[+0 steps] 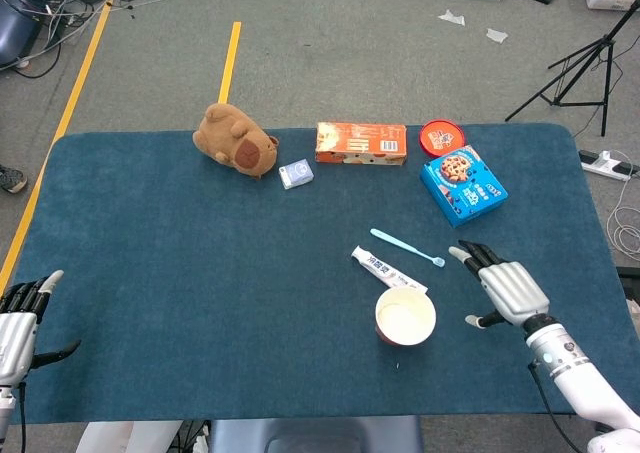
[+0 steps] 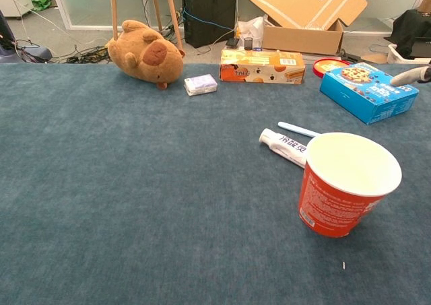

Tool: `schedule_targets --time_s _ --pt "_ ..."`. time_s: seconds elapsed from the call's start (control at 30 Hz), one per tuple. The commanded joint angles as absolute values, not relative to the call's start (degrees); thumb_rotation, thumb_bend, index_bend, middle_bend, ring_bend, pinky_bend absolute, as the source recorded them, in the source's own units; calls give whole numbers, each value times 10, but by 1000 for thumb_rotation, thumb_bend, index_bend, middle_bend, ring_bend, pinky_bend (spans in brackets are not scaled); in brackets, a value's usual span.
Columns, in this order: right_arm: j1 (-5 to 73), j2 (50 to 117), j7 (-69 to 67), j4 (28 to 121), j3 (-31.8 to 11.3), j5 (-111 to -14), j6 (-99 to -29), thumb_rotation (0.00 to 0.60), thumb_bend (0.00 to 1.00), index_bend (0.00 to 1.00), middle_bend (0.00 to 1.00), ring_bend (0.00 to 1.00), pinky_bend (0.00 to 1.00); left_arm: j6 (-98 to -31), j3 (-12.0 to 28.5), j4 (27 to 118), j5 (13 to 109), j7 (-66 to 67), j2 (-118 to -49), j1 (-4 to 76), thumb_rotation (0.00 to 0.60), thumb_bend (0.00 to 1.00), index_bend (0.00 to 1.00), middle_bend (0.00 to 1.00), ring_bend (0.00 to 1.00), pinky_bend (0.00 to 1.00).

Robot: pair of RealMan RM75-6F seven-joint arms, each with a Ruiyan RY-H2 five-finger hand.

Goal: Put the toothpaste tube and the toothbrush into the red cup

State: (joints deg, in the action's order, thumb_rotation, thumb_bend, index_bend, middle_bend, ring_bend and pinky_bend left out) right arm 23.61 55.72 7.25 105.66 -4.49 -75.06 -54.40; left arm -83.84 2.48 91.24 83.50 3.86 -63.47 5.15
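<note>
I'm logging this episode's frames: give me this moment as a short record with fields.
cup: red cup upright, nothing seen inside
toothpaste: toothpaste tube flat on the table, just behind the cup
toothbrush: toothbrush flat, beyond the tube
right hand: right hand open, fingers spread, right of the cup, holding nothing
left hand: left hand open at the table's near left corner
other items: plush toy, orange box, blue cookie box

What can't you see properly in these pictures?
- Toothpaste tube: in the chest view the red cup hides its near end.
- Right hand: the chest view's right edge cuts off all but a fingertip.
- Left hand: partly cut by the head view's left edge.
- Box lettering: too small.
</note>
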Motion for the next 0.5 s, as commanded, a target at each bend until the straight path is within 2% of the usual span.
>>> schedule_targets --time_s 0.03,0.23,0.5 --pt "222 545 25 1073 -26 -749 -530 600 0 1 0 0 326 -837 25 912 835 40 -635 52 600 0 28 166 156 135" --pt "202 563 -69 1059 0 -774 -519 600 0 0 0 0 243 -835 23 913 836 43 -637 53 600 0 29 166 155 136" --pt "201 606 -118 1010 18 -796 -503 600 0 0 0 0 226 -833 23 913 837 40 -637 54 600 0 30 166 155 136"
